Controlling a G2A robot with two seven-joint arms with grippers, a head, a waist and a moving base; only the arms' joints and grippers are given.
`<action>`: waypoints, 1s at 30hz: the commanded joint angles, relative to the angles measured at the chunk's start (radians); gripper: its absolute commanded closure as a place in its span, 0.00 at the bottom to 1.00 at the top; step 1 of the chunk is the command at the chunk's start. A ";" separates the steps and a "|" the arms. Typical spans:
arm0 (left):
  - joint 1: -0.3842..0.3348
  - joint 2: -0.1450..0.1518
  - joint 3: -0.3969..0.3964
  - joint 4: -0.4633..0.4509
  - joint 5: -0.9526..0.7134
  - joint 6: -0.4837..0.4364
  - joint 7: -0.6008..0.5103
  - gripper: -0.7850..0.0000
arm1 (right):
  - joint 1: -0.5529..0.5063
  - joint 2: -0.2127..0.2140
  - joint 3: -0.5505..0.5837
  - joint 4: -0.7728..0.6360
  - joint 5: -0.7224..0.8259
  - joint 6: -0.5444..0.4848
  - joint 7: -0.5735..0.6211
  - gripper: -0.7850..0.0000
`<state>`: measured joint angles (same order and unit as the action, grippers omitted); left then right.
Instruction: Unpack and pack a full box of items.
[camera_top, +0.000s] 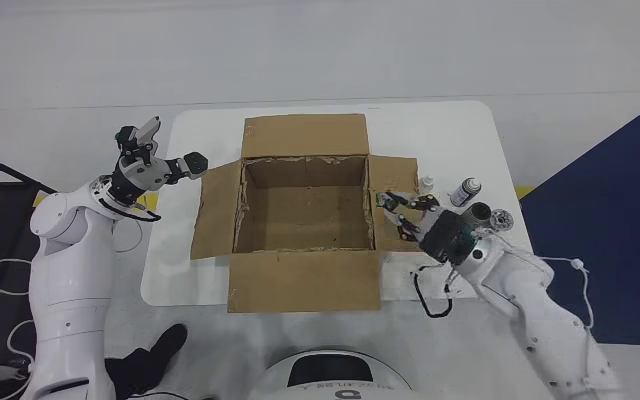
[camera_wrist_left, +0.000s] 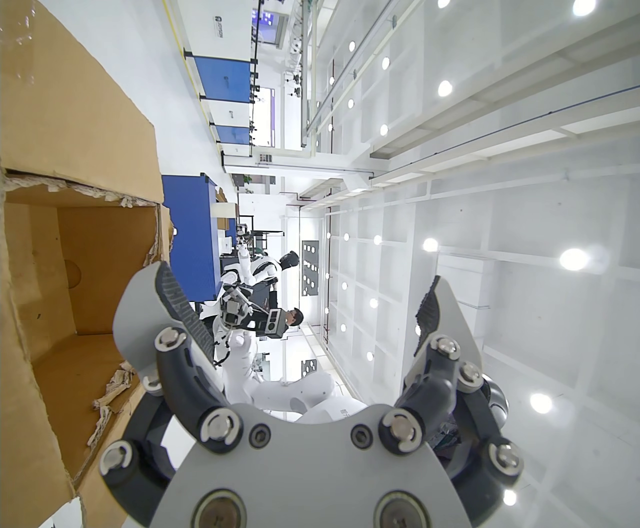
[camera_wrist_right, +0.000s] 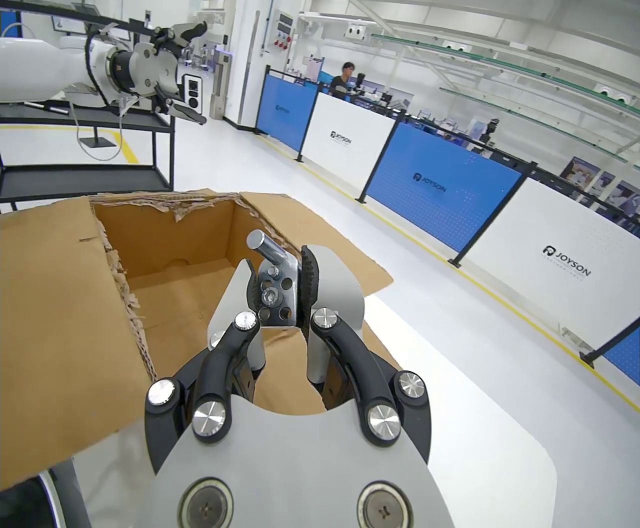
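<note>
Fingers (camera_top: 148, 129) of the left gripper (camera_top: 172, 144) are standing spread in the top view, just beside the left flap of the open cardboard box (camera_top: 305, 135) on the white table (camera_top: 440, 130). The right gripper (camera_top: 400, 215) is hovering over the right flap, near a spray can (camera_top: 465, 190). Left wrist view: the pads (camera_wrist_left: 175, 300) are gaping wide beside the box. Right wrist view: the pads (camera_wrist_right: 311, 272) are pinching a perforated metal bracket (camera_wrist_right: 272, 295) at the box's rim.

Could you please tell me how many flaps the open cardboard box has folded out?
4, all folded outward: the far flap, the left flap, the near flap by the robot, and the right flap, partly covered. None seems hidden.
</note>
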<state>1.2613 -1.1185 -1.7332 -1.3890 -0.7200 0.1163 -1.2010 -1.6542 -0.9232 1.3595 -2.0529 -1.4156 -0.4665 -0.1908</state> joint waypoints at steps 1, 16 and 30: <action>0.000 0.000 0.000 0.000 0.000 0.000 0.000 0.00 | 0.071 -0.009 -0.075 -0.022 -0.016 -0.014 0.092 1.00; 0.000 0.000 0.000 0.000 0.000 0.000 0.000 0.00 | 0.615 -0.186 -0.663 0.156 0.014 0.129 0.622 1.00; 0.000 0.000 0.000 0.000 0.000 0.000 0.000 0.00 | 0.717 -0.258 -0.721 0.214 0.069 0.198 0.804 0.55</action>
<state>1.2613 -1.1185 -1.7332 -1.3890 -0.7200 0.1163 -1.2010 -0.9248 -1.1847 0.6257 -1.8186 -1.3324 -0.2795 0.6226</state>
